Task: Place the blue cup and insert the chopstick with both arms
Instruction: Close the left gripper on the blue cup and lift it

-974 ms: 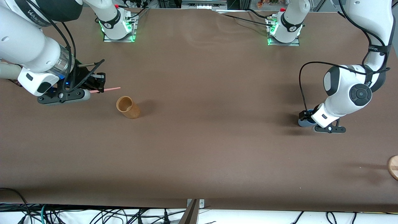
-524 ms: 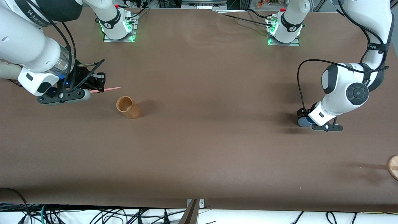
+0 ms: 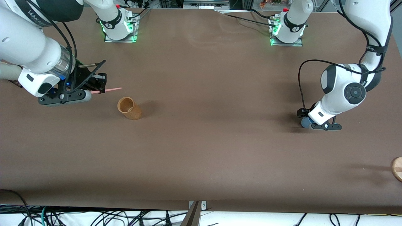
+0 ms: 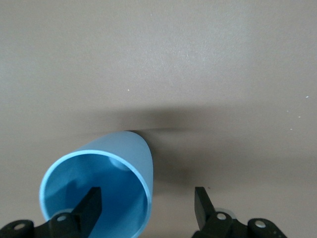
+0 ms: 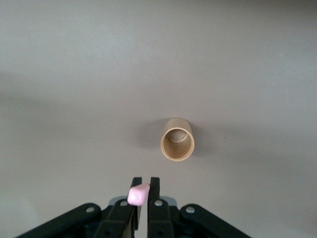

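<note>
The blue cup (image 3: 304, 123) stands on the table toward the left arm's end. It fills the lower part of the left wrist view (image 4: 124, 153). My left gripper (image 3: 305, 117) is low over the cup and open. In the left wrist view (image 4: 146, 206), one finger (image 4: 90, 204) is inside the cup and the other (image 4: 201, 204) is outside its wall. My right gripper (image 3: 101, 84) is shut on the pink chopstick (image 3: 110, 90) and holds it pointing down, high above the table, beside the tan cup (image 3: 129, 108). The right wrist view shows the gripper (image 5: 143, 182), the chopstick's end (image 5: 138, 194) and the tan cup (image 5: 177, 139).
A round wooden piece (image 3: 397, 168) lies at the table's edge toward the left arm's end, nearer to the front camera than the blue cup. The two arm bases (image 3: 119, 26) (image 3: 287, 29) stand along the top of the front view.
My left arm's wrist and hand have shifted a little toward the right arm's end over the blue cup. The cup stays in place. The right arm has not moved.
</note>
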`<state>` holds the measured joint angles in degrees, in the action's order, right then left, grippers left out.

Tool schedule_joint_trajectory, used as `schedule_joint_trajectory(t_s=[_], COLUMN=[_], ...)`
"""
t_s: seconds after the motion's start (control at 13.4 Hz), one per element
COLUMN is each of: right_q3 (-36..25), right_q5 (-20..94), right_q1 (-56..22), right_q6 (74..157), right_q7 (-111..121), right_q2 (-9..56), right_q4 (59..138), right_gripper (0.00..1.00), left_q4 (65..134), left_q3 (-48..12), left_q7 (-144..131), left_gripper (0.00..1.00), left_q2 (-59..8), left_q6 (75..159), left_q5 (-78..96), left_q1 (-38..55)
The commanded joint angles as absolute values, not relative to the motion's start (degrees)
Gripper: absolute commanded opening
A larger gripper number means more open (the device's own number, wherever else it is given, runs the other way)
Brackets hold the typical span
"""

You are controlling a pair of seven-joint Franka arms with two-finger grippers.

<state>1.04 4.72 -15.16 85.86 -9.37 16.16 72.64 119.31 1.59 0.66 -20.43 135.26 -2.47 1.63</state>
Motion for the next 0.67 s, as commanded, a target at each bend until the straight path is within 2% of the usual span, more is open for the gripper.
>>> schedule_joint_trajectory(t_s=[0.0,0.22,0.3,0.6], right_q3=[1.23,1.23,1.23,1.14], right_q5=[5.54,5.54,5.54,5.54], right_q1=[-14.94,-14.94,-14.94,-14.94], right_q6=[84.64,84.64,84.73,84.64], right_q7=[-10.37,-10.37,-10.28,-10.37], right_q2=[16.52,16.61,16.52,16.52], right_q4=[71.46,71.46,71.46,71.54], right_gripper=[0.00,0.00,0.00,0.00], left_q4=[120.76,120.67,120.67,120.24], left_q3=[1.93,1.93,2.02,2.02], left_q7=[-0.09,-0.09,-0.09,0.17], left_gripper=[0.72,0.09,0.00,0.00], left_q2=[-20.56,-20.57,-20.48,-20.57], left_q6=[137.72,137.46,137.11,137.02], left_q5=[-3.52,-3.60,-3.52,-3.52], left_q1=[1.85,1.85,1.85,1.58])
